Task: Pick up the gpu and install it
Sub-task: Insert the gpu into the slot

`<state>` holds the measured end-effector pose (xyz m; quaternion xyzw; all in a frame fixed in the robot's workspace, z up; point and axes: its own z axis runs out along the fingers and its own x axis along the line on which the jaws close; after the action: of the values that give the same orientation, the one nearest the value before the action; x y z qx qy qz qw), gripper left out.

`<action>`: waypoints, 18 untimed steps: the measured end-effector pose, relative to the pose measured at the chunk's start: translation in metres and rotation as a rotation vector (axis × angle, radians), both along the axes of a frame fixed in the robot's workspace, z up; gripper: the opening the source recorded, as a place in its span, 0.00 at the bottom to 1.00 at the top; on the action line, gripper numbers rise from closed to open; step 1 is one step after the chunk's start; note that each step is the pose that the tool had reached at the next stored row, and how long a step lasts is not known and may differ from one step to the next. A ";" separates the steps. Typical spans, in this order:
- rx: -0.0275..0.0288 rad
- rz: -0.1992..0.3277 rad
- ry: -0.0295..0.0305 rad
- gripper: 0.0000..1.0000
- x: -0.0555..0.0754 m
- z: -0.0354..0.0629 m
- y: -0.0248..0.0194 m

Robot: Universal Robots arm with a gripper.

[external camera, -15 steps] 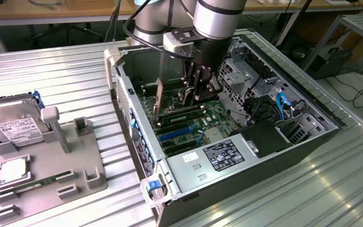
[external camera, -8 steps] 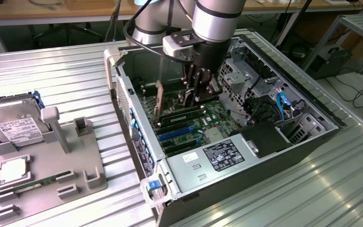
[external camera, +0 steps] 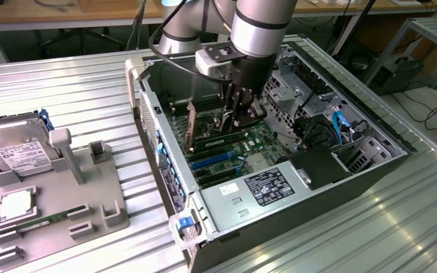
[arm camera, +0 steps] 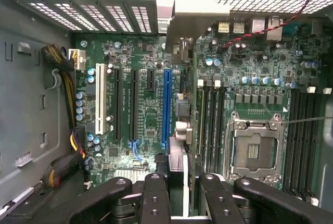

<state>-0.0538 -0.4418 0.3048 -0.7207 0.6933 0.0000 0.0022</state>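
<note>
Scanning left to right: hard drive (external camera: 17, 149) stood in holder (external camera: 74, 74) | tool (external camera: 241, 116) clenched on gpu (external camera: 234, 122) edge-on inside case (external camera: 370, 170), over blue slot (arm camera: 166, 107) | judged light, stiff, fragile; best held by edges.

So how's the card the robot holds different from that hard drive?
The gpu stands on edge inside the computer case, gripped by the tool; the hard drive stands in a holder outside it, untouched. The gpu looks thin; the hard drive is a broad slab with a white label. Both show silver metal.
</note>
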 end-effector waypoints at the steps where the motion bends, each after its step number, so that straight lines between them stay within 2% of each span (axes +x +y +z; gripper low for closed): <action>1: 0.0000 0.000 0.0001 0.28 -0.001 -0.0011 0.0000; 7: 0.0002 0.000 0.0005 0.28 -0.006 -0.0072 -0.0002; 9: 0.0005 0.000 0.0007 0.28 -0.006 -0.0076 -0.0022; 16: 0.0010 0.000 0.0005 0.28 -0.011 -0.0132 -0.0028; 18: 0.0052 0.000 -0.0022 0.28 -0.011 -0.0139 -0.0028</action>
<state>-0.0648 -0.4447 0.2910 -0.7207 0.6933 0.0010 0.0049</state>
